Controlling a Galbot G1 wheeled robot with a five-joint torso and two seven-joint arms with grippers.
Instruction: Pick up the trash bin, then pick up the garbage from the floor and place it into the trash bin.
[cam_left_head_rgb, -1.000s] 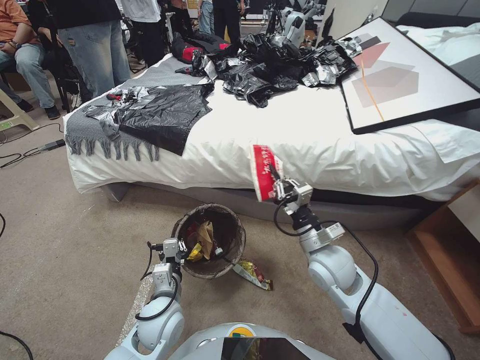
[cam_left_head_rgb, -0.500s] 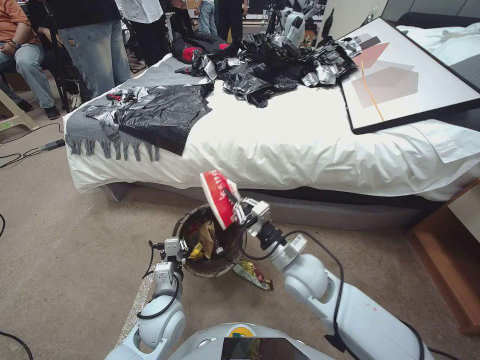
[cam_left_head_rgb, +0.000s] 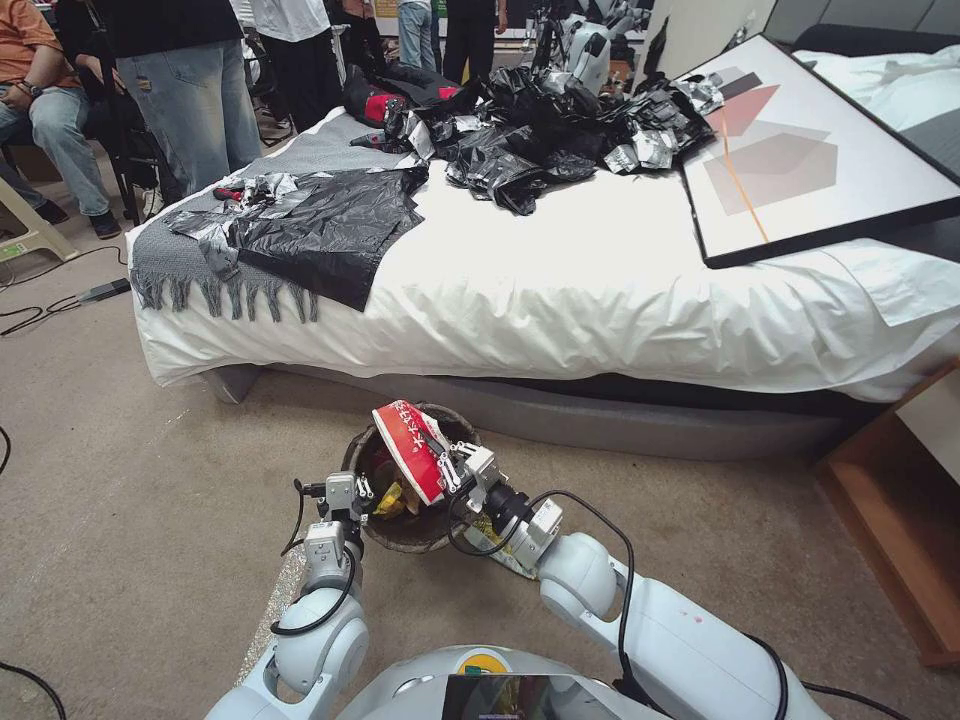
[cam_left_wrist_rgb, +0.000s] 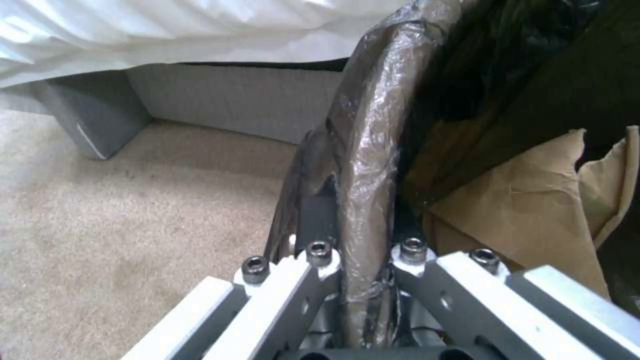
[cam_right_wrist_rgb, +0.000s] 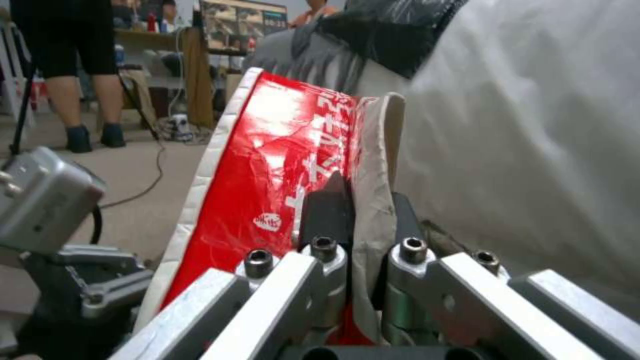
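Note:
The trash bin (cam_left_head_rgb: 405, 538) stands on the carpet floor (cam_left_head_rgb: 150, 500) just ahead of me, its dark liner over the rim. My left gripper (cam_left_head_rgb: 352, 493) is shut on the left rim (cam_left_wrist_rgb: 370, 150), one finger inside and one outside. A brown paper bag (cam_left_wrist_rgb: 533, 210) and snack wrappers lie inside. My right gripper (cam_left_head_rgb: 452, 472) is shut on a crushed red paper cup (cam_left_head_rgb: 408, 447), tilted over the bin's mouth; the pads pinch its wall (cam_right_wrist_rgb: 267, 165). A snack wrapper (cam_left_head_rgb: 487, 537) lies on the floor beside the bin, partly hidden by my right arm.
A white-sheeted bed (cam_left_head_rgb: 620, 270) runs across just behind the bin, with black plastic sheets (cam_left_head_rgb: 330, 225) and a framed picture (cam_left_head_rgb: 810, 150) on it. Wooden furniture (cam_left_head_rgb: 900, 510) stands at the right. People (cam_left_head_rgb: 190, 90) and floor cables (cam_left_head_rgb: 60, 300) are at the far left.
My right arm has carried the red cup up and to the left, from in front of the bed's edge to over the bin's mouth. The left arm and bin have stayed put.

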